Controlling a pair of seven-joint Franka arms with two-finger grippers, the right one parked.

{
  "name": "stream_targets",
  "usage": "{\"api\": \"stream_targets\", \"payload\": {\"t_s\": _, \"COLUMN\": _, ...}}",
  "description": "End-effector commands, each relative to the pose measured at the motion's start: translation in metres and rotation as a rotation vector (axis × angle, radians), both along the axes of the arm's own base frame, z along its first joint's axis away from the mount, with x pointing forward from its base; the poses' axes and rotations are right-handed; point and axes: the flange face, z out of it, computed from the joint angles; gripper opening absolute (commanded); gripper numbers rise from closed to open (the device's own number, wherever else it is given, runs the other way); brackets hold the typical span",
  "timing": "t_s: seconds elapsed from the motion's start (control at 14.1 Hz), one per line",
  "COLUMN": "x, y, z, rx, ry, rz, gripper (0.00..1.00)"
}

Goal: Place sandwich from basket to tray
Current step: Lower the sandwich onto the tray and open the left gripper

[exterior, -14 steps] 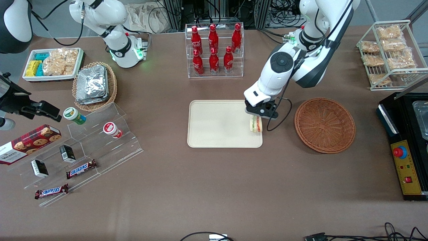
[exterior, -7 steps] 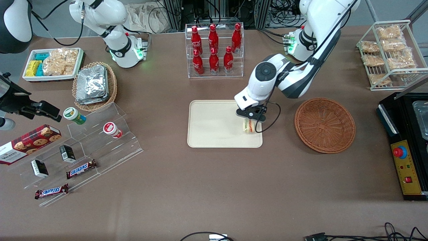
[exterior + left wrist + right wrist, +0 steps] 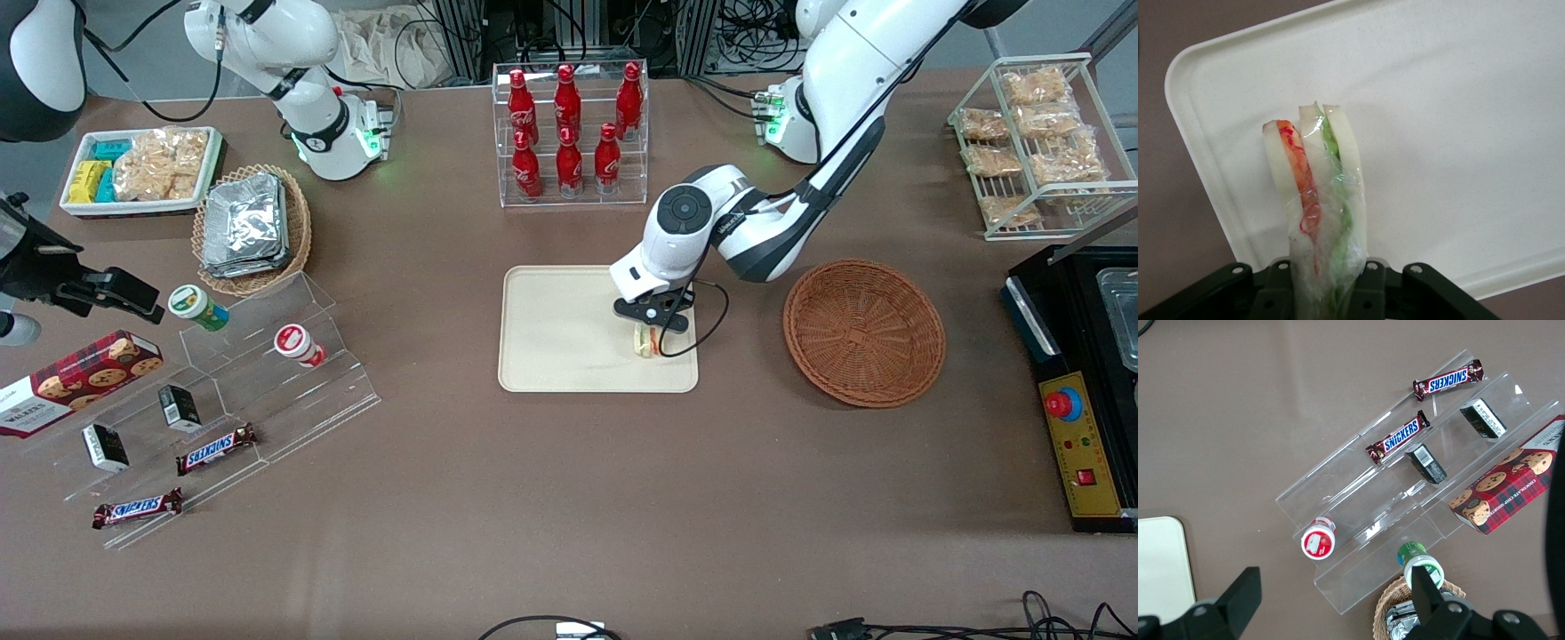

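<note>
While over tray point(image 3: 551, 329), pincer point(image 3: 646, 331) gripping sandwich point(image 3: 1317, 200)

Premises: a robotics laboratory dressed as a snack shop. Evidence: white robot arm point(image 3: 765, 222) bolted to a brown table point(image 3: 569, 498); loose cabling and aluminium framing along the table's edge; emergency-stop box point(image 3: 1080, 444); retail stock on show, namely cola bottles point(image 3: 569, 133) in a clear rack, Snickers bars point(image 3: 216, 449) on acrylic steps.

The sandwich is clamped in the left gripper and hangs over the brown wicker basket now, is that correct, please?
Not quite. The sandwich is clamped in the left gripper, but it hangs over the tray, not the basket, which stands apart beside the tray. The front view shows this, and the left wrist view shows the tray beneath the sandwich.
</note>
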Motion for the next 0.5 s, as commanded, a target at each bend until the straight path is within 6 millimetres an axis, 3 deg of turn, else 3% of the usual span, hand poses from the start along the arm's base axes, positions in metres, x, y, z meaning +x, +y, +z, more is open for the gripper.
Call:
{"api": "stream_targets", "payload": {"t_s": 0.0, "x": 0.004, "y": -0.005, "z": -0.005, "rx": 0.007, "ry": -0.011, "rz": -0.003, "gripper": 0.06}}
{"api": "stream_targets", "payload": {"t_s": 0.43, "x": -0.001, "y": -0.003, "z": -0.029, "rx": 0.046, "ry": -0.017, "rz": 0.047, "gripper": 0.14}}
